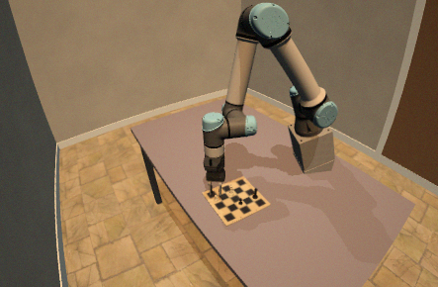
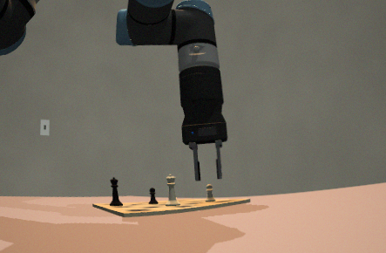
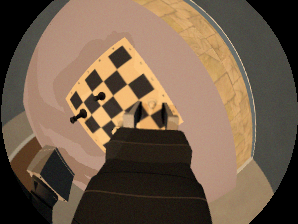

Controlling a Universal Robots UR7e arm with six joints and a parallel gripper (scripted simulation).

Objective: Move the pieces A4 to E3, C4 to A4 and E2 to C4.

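Observation:
The chessboard (image 1: 229, 217) (image 2: 234, 201) (image 3: 120, 57) bears a white pawn (image 2: 209, 193) (image 3: 152, 104), a tall white piece (image 2: 171, 192), a black pawn (image 1: 240, 201) (image 2: 152, 196) (image 3: 100, 95) and a tall black piece (image 1: 255, 194) (image 2: 115, 193) (image 3: 78, 116). All stand upright. My gripper (image 1: 216, 190) (image 2: 208, 178) (image 3: 151, 108) is partly open and empty, pointing down above the white pawn. In the wrist view the pawn's head shows between the fingertips. The gripper body hides most of the tall white piece there. The edge letters and digits are too small to read.
The board lies on the mauve table (image 1: 306, 223) (image 3: 210, 145), near its long edge. The tall white piece stands beside the white pawn's area, toward the black pieces. The arm's base stands at the table's far side in the top view.

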